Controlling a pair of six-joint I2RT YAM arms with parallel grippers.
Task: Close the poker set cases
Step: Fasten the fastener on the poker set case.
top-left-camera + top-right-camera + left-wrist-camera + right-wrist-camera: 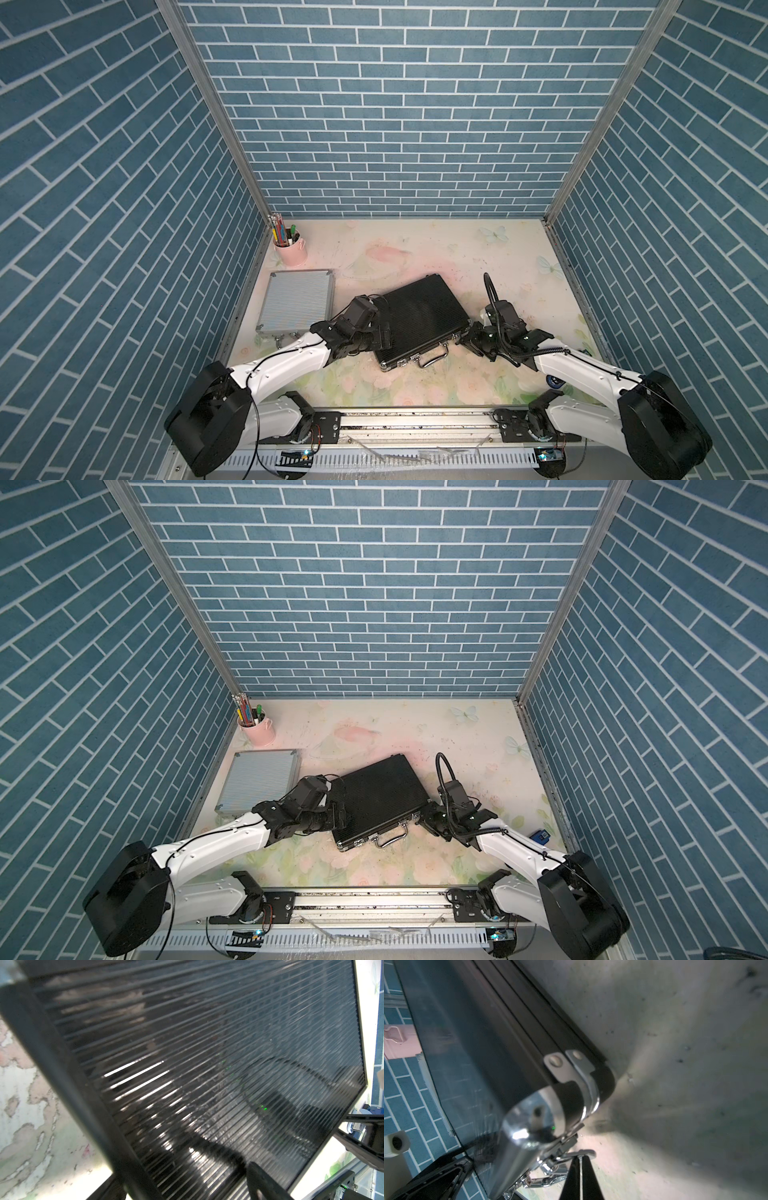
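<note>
Apparently near done. Logged silver case point(296, 300) shut flat, left of centre on desk point(415, 249); black case point(419, 318) shut at centre. Found left fingers point(264, 1184) spread wide over its edge, right fingers point(589, 1178) pressed together, empty, beside its corner. Cannot confirm latches point(402, 364) fastened.

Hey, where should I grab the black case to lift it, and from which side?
Probably the chrome handle on the near edge of the black case, approached from the robot's side. The case lies flat, lid down, too broad to pinch, while the handle juts toward that side.
</note>
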